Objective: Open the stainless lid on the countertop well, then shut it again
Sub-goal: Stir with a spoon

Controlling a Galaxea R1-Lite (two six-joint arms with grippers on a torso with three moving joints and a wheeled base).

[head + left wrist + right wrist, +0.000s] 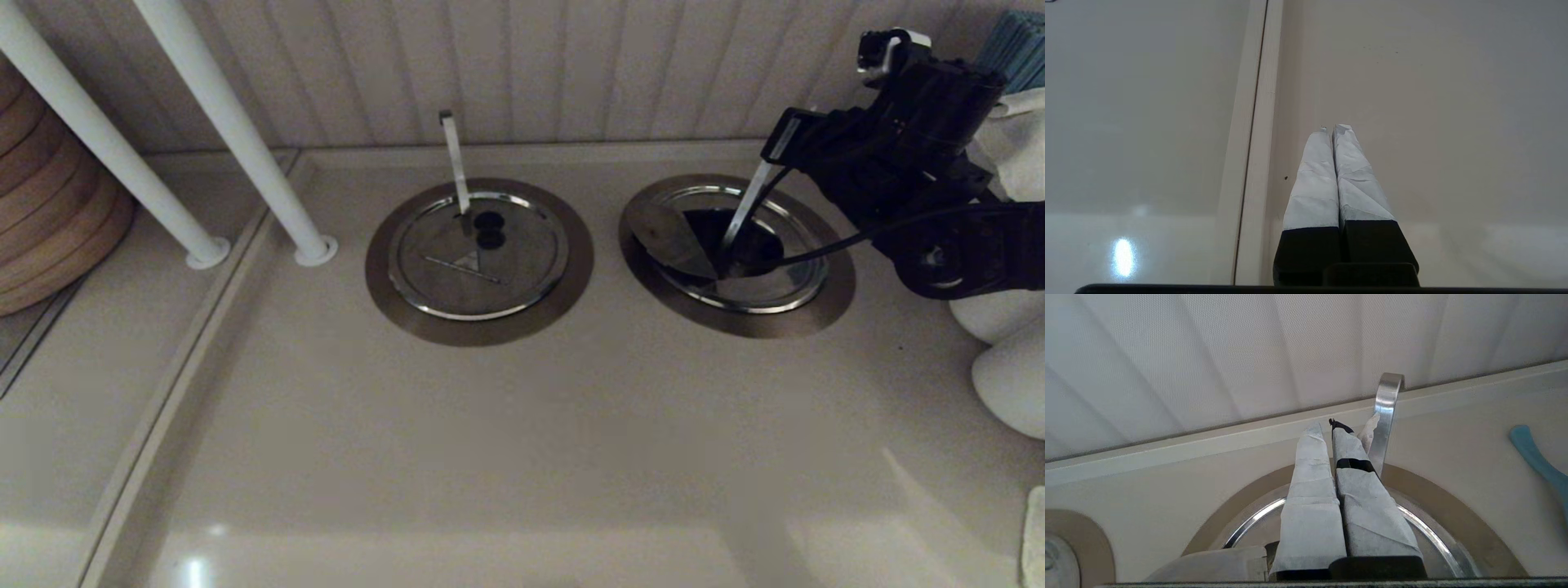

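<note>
The stainless lid [739, 249] lies in the countertop well, inside the wide dull collar [829, 298] at the right. Its grey flap is folded open over the rim at the left, baring the dark well, and the knob is hard to make out. The diagonal flat strip [747, 204] rises from its middle toward the back. My right gripper [785, 139] hangs over the far side of the well, right beside the top of the strip [1386, 416]. Its taped fingers [1310, 486] are shut with nothing between them. The lid's bright rim [1249, 524] curves below them. My left gripper [1333, 130] is shut over bare counter.
The twin lid [478, 253] with its near-vertical strip [455, 163] sits to the left. Two white poles [237, 139] and a wooden stack [49, 220] stand at the far left. White rounded objects [1008, 376] crowd the right edge. A blue handle [1535, 457] lies near the well.
</note>
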